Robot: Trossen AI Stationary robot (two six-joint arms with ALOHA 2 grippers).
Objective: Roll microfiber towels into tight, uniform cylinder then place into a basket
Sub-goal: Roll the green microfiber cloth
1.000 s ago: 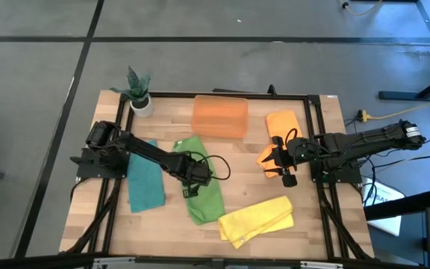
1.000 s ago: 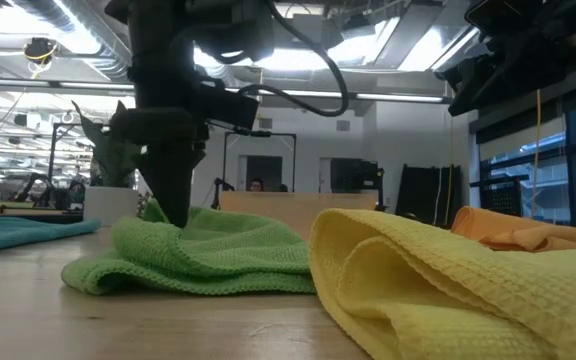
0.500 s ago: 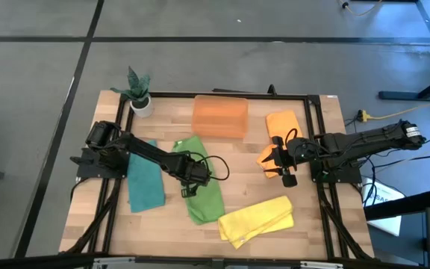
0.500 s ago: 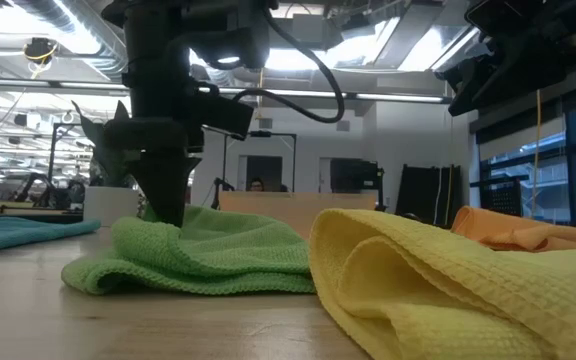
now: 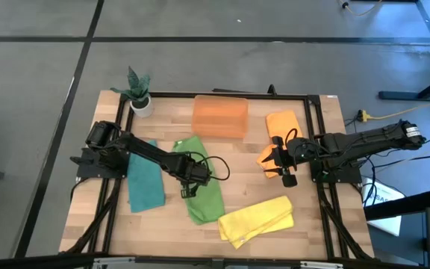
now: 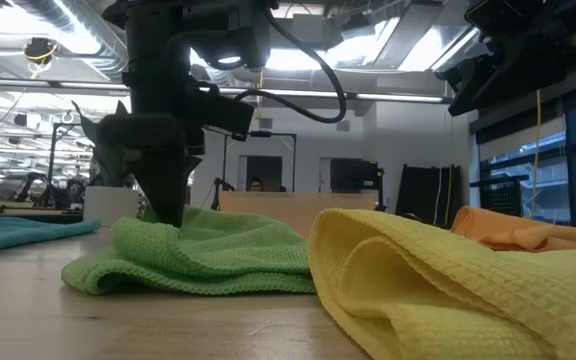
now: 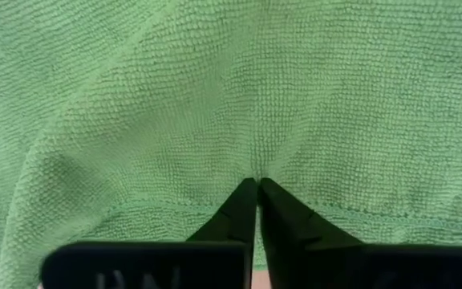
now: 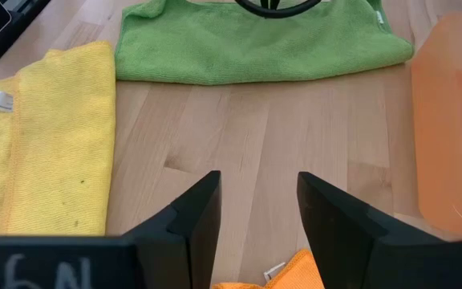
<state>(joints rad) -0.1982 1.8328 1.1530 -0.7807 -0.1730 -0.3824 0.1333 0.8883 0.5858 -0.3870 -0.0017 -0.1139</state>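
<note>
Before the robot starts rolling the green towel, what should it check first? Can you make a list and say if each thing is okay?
1. Left gripper pinching the green towel: ok, fingers closed on a fold.
2. Green towel lying flat for a tight roll: not ok, it is bunched up in the low view.
3. Right gripper out of the way: ok, open and holding nothing, above bare table by the orange towel.
4. Basket ready: ok, at the table's back edge; no towel shows in it.
5. Yellow towel clear of the green one: cannot tell, their edges look very close.
</note>
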